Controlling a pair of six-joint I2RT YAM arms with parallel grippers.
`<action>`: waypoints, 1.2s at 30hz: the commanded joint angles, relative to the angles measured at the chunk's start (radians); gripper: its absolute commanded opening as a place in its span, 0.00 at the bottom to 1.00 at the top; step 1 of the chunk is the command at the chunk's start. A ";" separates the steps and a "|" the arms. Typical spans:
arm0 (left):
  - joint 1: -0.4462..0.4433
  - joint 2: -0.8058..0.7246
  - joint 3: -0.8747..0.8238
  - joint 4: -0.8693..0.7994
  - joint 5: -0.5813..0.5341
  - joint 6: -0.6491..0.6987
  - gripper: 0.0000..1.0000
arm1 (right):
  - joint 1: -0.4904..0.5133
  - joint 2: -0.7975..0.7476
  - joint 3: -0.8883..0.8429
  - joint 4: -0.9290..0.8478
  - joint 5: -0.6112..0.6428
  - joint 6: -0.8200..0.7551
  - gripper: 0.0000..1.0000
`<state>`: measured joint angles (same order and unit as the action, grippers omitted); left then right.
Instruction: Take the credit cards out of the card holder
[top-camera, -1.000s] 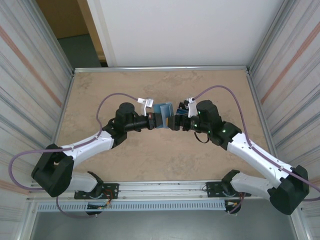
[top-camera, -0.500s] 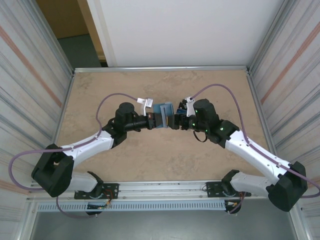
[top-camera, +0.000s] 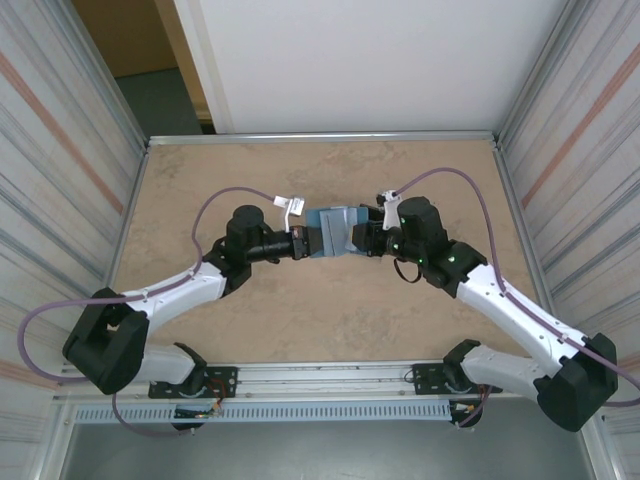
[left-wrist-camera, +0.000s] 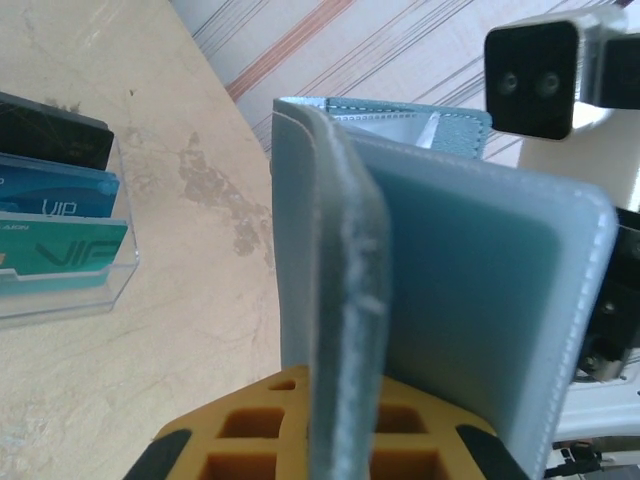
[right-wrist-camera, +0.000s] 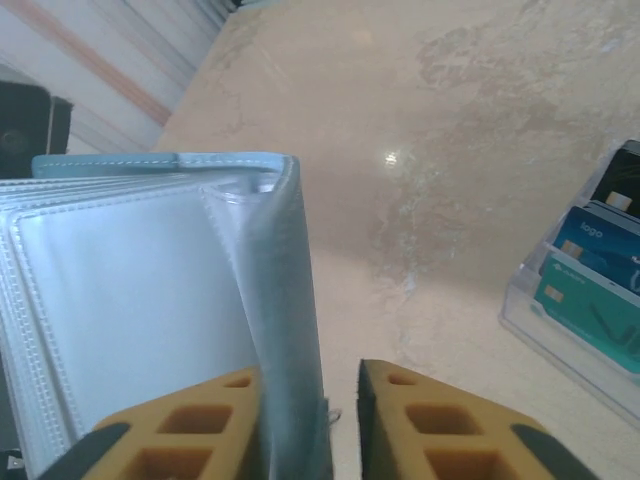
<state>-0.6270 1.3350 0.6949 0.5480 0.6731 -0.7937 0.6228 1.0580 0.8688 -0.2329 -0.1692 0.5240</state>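
Card holder (top-camera: 335, 222) is held mid-table. Left gripper (left-wrist-camera: 335, 430) is clenched on one panel from 9 o'clock. Right gripper (right-wrist-camera: 312, 420) at 3 o'clock straddles another leaf, slightly apart, one pad touching. Credit cards (left-wrist-camera: 55, 215) sit in a clear stand (left-wrist-camera: 118, 285).

Open card holder (top-camera: 330, 228); credit cards (left-wrist-camera: 55, 215) tiered
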 joint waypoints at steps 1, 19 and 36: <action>0.012 -0.028 -0.006 0.086 0.054 -0.027 0.00 | -0.021 -0.035 -0.023 0.021 -0.034 0.023 0.35; 0.036 -0.030 -0.006 0.096 0.081 -0.038 0.00 | -0.033 -0.095 -0.105 0.163 -0.193 -0.018 0.99; 0.040 -0.031 -0.009 0.118 0.111 -0.041 0.00 | -0.018 -0.118 -0.106 0.149 -0.146 -0.027 0.94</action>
<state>-0.5945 1.3350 0.6907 0.6037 0.7437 -0.8337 0.5961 0.9363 0.7658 -0.0906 -0.3447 0.5117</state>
